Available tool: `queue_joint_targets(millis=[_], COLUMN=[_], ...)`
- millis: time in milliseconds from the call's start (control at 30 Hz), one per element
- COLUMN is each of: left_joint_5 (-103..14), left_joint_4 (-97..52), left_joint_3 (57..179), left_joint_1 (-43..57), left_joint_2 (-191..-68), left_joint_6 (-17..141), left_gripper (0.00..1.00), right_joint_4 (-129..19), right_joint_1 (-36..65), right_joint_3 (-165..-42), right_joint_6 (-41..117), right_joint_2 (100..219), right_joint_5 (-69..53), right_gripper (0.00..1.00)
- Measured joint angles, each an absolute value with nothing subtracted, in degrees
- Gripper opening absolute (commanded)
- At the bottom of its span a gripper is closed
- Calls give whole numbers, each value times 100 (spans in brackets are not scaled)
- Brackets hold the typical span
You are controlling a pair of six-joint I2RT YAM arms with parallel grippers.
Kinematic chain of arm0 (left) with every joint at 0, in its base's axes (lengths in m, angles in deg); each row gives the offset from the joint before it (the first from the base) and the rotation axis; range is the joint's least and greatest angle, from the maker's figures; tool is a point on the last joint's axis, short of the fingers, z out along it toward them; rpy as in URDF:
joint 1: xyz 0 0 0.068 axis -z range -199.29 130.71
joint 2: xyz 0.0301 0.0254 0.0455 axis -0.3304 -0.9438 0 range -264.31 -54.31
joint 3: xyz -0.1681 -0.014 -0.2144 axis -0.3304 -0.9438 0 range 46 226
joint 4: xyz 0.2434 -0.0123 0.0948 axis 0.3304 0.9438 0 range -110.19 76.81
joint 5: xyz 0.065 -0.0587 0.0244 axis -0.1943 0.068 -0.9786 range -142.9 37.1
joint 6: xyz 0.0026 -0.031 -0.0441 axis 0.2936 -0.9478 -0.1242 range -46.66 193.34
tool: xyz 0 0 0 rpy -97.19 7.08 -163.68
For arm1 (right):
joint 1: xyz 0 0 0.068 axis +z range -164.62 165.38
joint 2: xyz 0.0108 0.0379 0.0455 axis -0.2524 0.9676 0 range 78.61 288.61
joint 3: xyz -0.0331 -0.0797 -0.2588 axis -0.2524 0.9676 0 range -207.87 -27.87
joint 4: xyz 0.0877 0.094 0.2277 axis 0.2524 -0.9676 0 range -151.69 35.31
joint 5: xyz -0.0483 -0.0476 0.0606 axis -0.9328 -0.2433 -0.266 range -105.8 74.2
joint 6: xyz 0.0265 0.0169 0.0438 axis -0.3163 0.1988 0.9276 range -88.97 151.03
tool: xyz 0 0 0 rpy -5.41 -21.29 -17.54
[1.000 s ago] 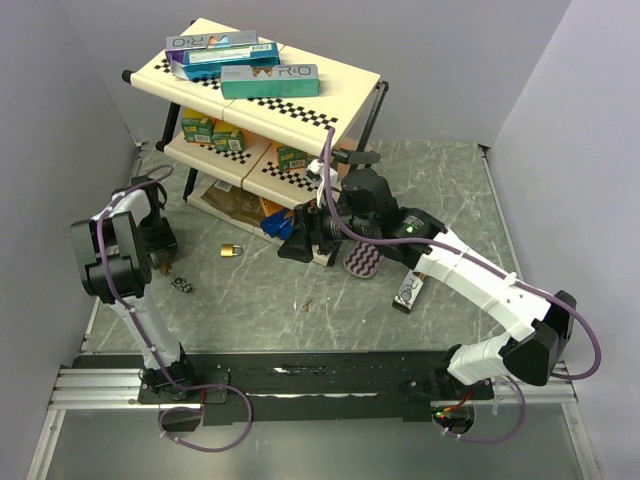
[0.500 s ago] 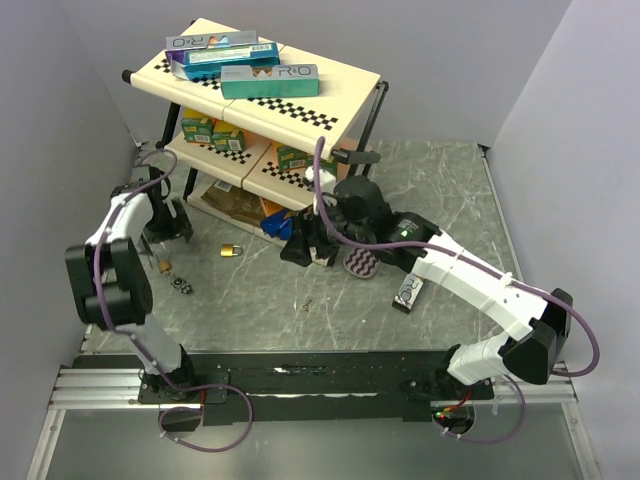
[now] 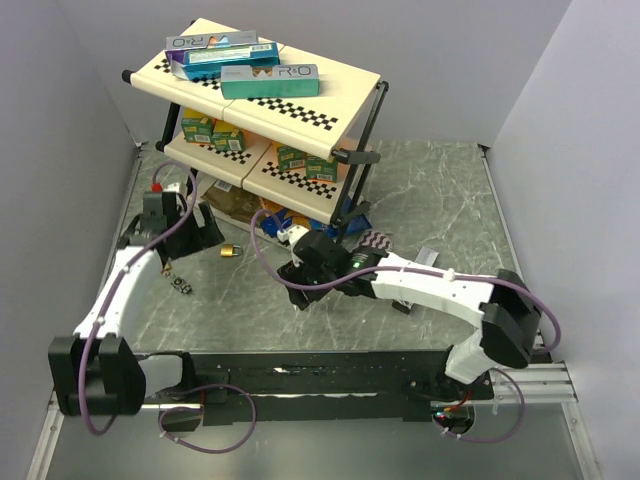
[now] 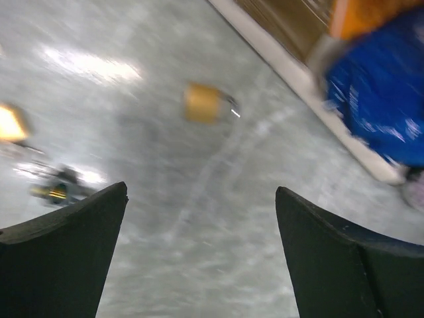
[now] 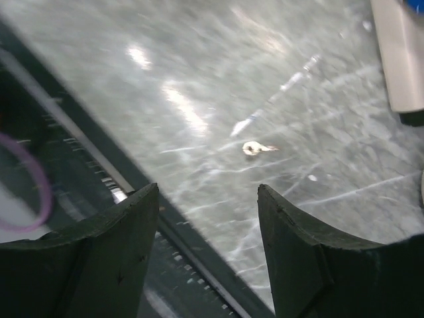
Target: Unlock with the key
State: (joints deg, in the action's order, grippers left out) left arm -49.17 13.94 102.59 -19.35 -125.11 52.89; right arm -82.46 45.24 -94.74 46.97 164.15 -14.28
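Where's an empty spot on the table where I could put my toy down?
The biggest bare patch is the far right corner, between the shelf and the right arm. Another lies between the padlock and the near rail. It is crowded under the shelf and by the left gripper.

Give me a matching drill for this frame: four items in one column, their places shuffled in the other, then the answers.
Items
1. small brass padlock
2. small metal key
3. long teal cardboard box
4. green and yellow cartons

Places
A. top tier of the checkered rack
B. grey tabletop, in front of the open right hand
C. middle tier of the rack
D. tabletop, in front of the open left hand

Pairs: 1-D, 2-B, 3-A, 4-C
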Motion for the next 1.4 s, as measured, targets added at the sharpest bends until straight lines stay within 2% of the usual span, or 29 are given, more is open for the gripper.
queue_joint_targets(millis=[167, 367, 733, 867, 1033, 1200, 1400], left_joint_5=[-4006, -3551, -3326, -3322, -3322, -3322, -3296], left_joint_4=[898, 699, 740, 747, 749, 749, 747], left_joint_3=[9282, 9252, 9381, 9381, 9381, 9381, 9381], left_joint_1=[-1941, -1941, -1941, -1941, -1941, -1941, -1941], left_joint_2=[-11550, -10794, -10776, -10776, -10776, -10776, -10776], left_joint_6=[4616, 4017, 3680, 3641, 3623, 3621, 3621], left_gripper=[98, 98, 98, 98, 98, 98, 99], right_joint_4=[-8176, -8077, -8093, -8099, -8099, -8152, -8278], right_joint_1=[4535, 4618, 4633, 4633, 4633, 4633, 4633], right_joint_3=[-9341, -9339, -9586, -9612, -9726, -9813, -9866], right_joint_6=[4675, 4649, 4584, 4538, 4461, 4441, 4413], right_joint_2=[16926, 17540, 18377, 18399, 18506, 18603, 18659], right_joint_5=[-1710, -1777, -1834, -1834, -1825, -1821, -1821], right_gripper=[61, 53, 48, 43, 31, 29, 0])
